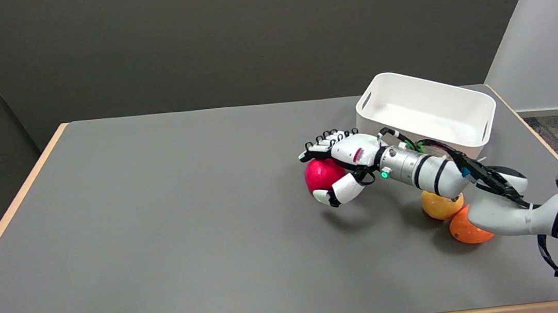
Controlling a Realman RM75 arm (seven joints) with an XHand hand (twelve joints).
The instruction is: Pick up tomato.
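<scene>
Grey mat is covering the bench, w/ a pale wood edge showing along the left and near sides. Dark wall panels are standing behind it; a white wall is showing at far right.

White right arm is reaching in from lower right, lying low across the bench surface, w/ black bands and black cabling running along it. A green indicator light is glowing near the wrist.

White plastic bin is sitting at the far right of the bench, upright, w/ cut-out handles in its end walls. Interior is showing nothing but its white floor.

Right hand is positioned just left of the bin, wrapping the tomato: fingers are curling over the top, thumb is pressing the near lower side. Hand is closing around the tomato, gripping it on both sides. Tomato is red, round, located mid-right on the bench. A shadow is lying on the mat below and slightly right of it; whether it is touching the mat or raised cannot be determined.

Yellow fruit and orange fruit are sitting side by side, partly hidden under the arm, well apart from the tomato.
</scene>
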